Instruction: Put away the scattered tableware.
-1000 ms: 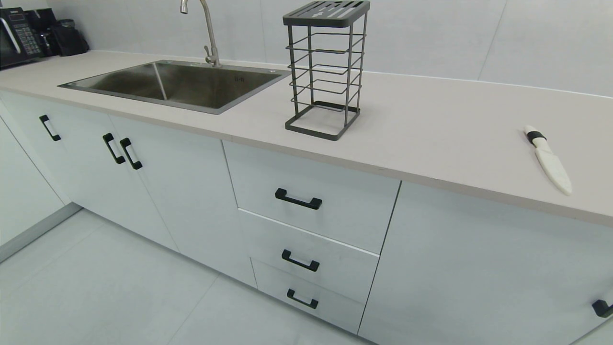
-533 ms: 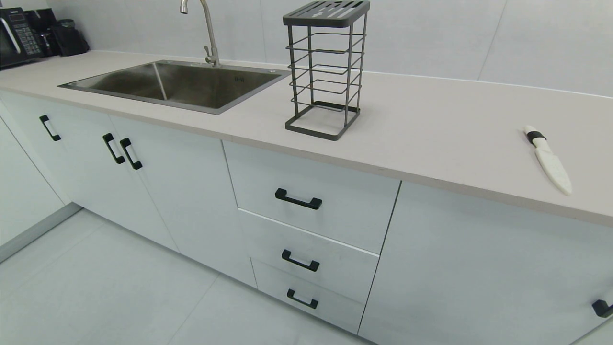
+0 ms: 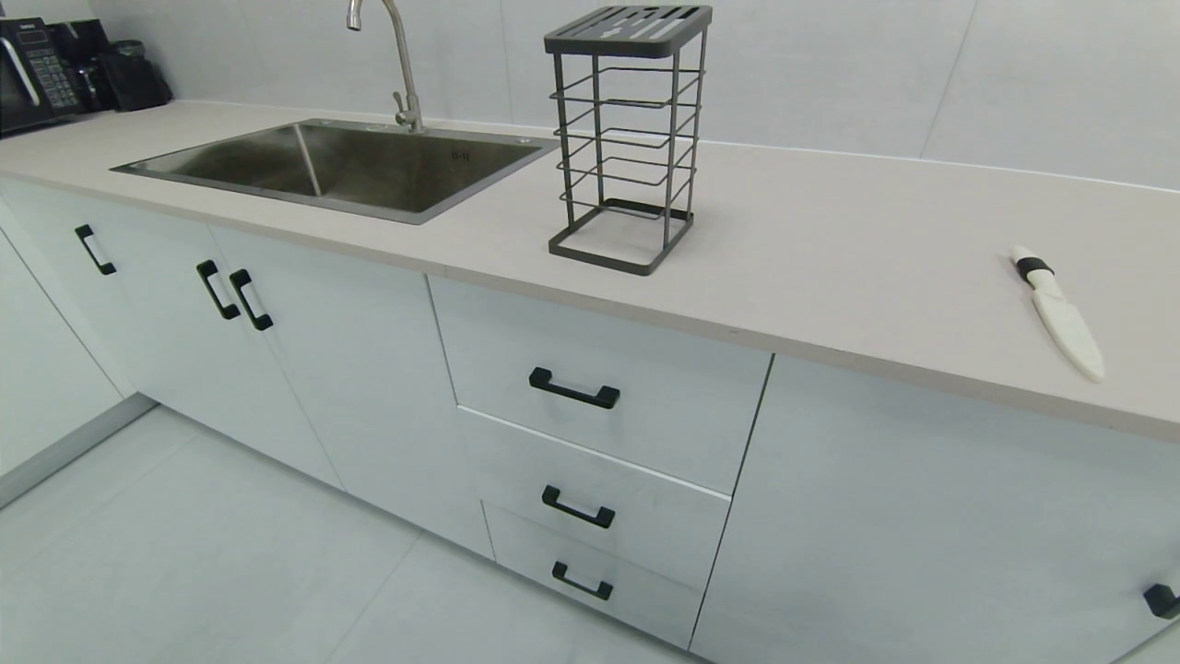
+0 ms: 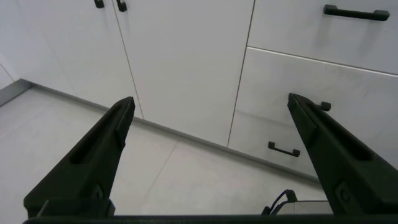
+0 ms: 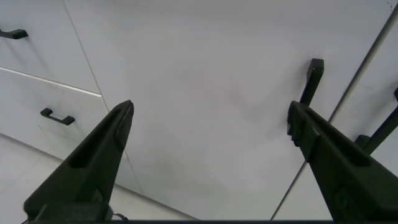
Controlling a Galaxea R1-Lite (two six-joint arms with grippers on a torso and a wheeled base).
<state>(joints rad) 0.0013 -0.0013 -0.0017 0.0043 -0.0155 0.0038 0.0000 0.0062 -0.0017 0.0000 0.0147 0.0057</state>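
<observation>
Head view: knife (image 3: pixel 1057 314) lay on counter (image 3: pixel 830 240), up above R gripper (image 5: pixel 210 109), blade tip toward front edge. R arm prob. nearer than L gripper (image 4: pixel 210 102). Both spread wide, empty.

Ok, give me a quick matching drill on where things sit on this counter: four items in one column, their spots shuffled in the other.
Column one
1. white knife with a black band
2. black wire knife rack
3. stainless steel sink
4. black microwave

Column two
A. at the far left corner of the grey countertop
B. sunk into the countertop
C. lying flat near the countertop's right end
D. standing upright mid-counter, just right of the sink

Pairs: 1-C, 2-D, 3-B, 4-A
</observation>
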